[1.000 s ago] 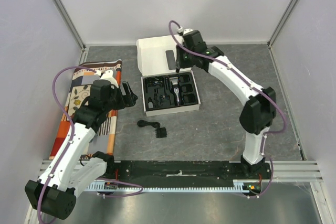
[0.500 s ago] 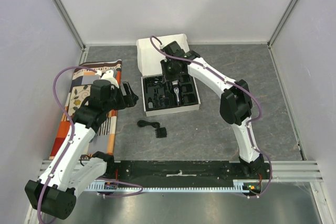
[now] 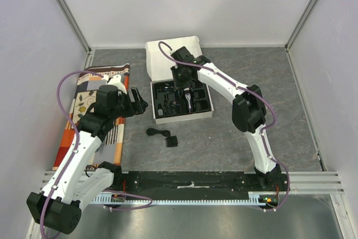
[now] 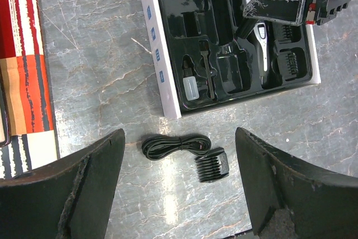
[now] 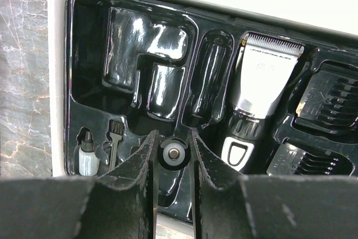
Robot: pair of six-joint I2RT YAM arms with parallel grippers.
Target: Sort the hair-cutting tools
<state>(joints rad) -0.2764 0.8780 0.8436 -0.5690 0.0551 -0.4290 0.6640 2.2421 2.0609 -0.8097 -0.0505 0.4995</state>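
The black clipper with silver blade head (image 3: 189, 100) lies in the black tray of the white box (image 3: 155, 117); it also shows in the right wrist view (image 5: 263, 90) and the left wrist view (image 4: 263, 43). My right gripper (image 5: 172, 152) is over the tray, shut on a slim dark rod-shaped tool seen end-on, with a white centre. The coiled black cable (image 4: 174, 145) and the small black comb guard (image 4: 212, 165) lie on the table in front of the box. My left gripper (image 4: 179, 183) is open and empty above them, left of the box in the top view (image 3: 137, 100).
The tray also holds a small clear bottle (image 5: 88, 158), a little brush (image 5: 114, 138) and two more comb guards (image 5: 330, 102). The box lid (image 3: 165, 54) stands open at the back. A patterned cloth (image 3: 95, 99) lies at the left. Walls close in three sides.
My right arm has swung left from over the box lid and come down over the tray. The left arm, cable and comb guard have not moved.
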